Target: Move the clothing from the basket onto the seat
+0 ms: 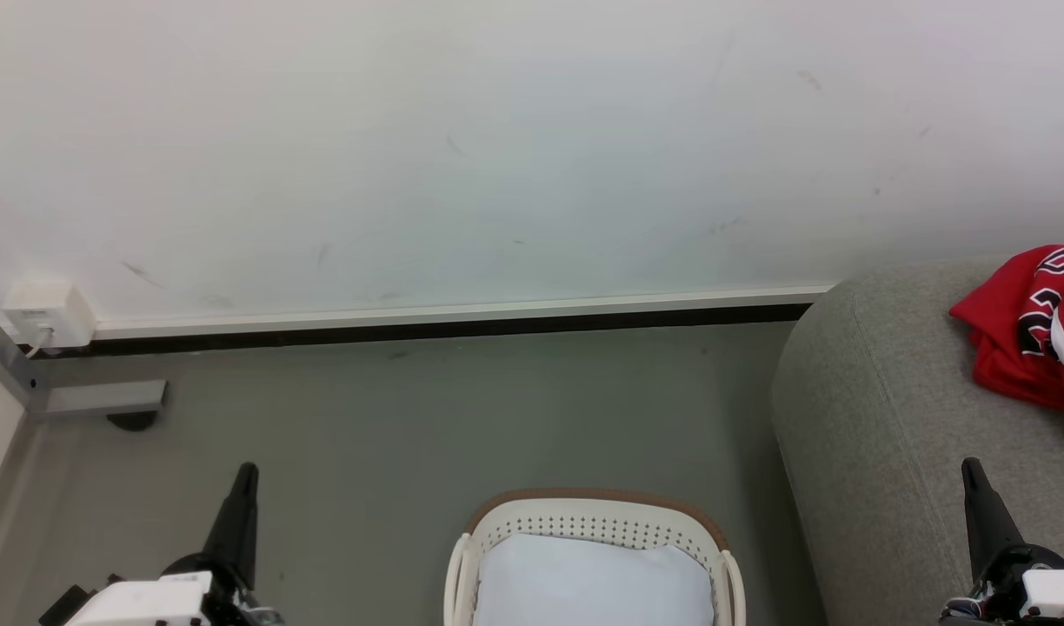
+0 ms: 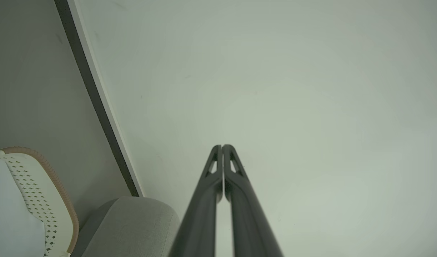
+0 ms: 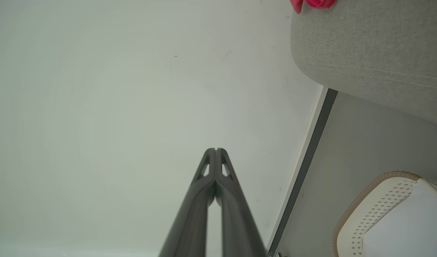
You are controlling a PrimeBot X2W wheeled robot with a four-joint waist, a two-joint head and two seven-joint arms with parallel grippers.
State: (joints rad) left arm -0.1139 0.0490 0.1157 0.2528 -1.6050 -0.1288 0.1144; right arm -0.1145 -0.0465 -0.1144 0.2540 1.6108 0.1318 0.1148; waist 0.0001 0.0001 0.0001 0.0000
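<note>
On the grey seat (image 1: 880, 417), at the right edge of the head view, lies one crumpled heap of the clothing (image 1: 1001, 369): red fabric with white trim and black lettering, cut off by the frame, so it may be one garment or two; the seat is a single large block, woven in texture and rounded at its corner, with a stitched seam along its edge in the right wrist view. Just beside it on the floor (image 1: 410, 417) stands one basket (image 1: 584, 524), cream plastic and rounded-rectangular, its wall pierced with rows of small holes under a brown rim; inside it lies one flat white padding (image 1: 593, 578), smooth and soft-looking, with no red cloth on it. There are two tools, well apart from the clothing and the basket; the left tool (image 2: 222, 147) has its two long dark fingers pressed together, with nothing between them; the right tool (image 3: 215, 150) is the same, tips touching and empty. Behind is one scuffed white wall (image 1: 497, 130) with a pale skirting strip (image 1: 454, 311) over a dark band; one small white box (image 1: 47, 313) sits low on the wall at the left.
</note>
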